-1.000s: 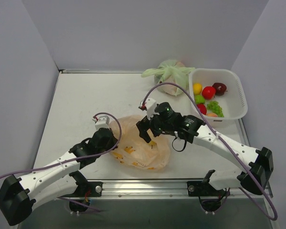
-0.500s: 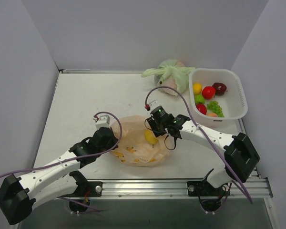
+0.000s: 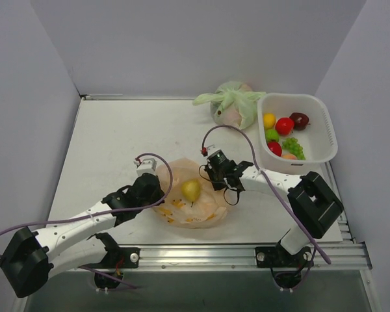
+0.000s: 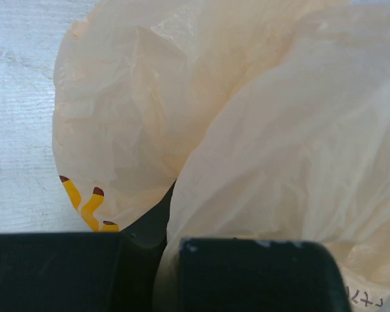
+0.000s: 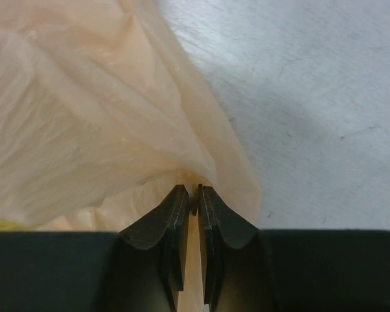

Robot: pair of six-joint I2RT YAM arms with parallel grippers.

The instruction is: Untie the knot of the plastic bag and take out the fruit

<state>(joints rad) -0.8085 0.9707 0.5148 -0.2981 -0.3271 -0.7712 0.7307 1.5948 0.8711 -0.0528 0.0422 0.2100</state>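
Observation:
The peach-orange plastic bag (image 3: 205, 207) lies crumpled near the front of the table, its mouth spread. A yellow-green pear-like fruit (image 3: 192, 190) shows inside it. My left gripper (image 3: 157, 190) is shut on the bag's left edge, and thin film (image 4: 260, 149) fills the left wrist view and runs down between the fingers (image 4: 247, 273). My right gripper (image 3: 210, 174) sits at the bag's right edge, its jaws (image 5: 196, 190) pinched on a fold of the bag (image 5: 84, 117). No knot shows on this bag.
A tied pale green bag (image 3: 233, 104) stands at the back. To its right, a white basket (image 3: 292, 95) holds several fruits (image 3: 285, 125). Grey walls close in the table on three sides. A metal rail (image 3: 201, 250) runs along the front edge.
My right gripper came down from above the bag to its right edge and closed on the film. The pear-like fruit came into view. My left gripper drifted slightly right, still shut.

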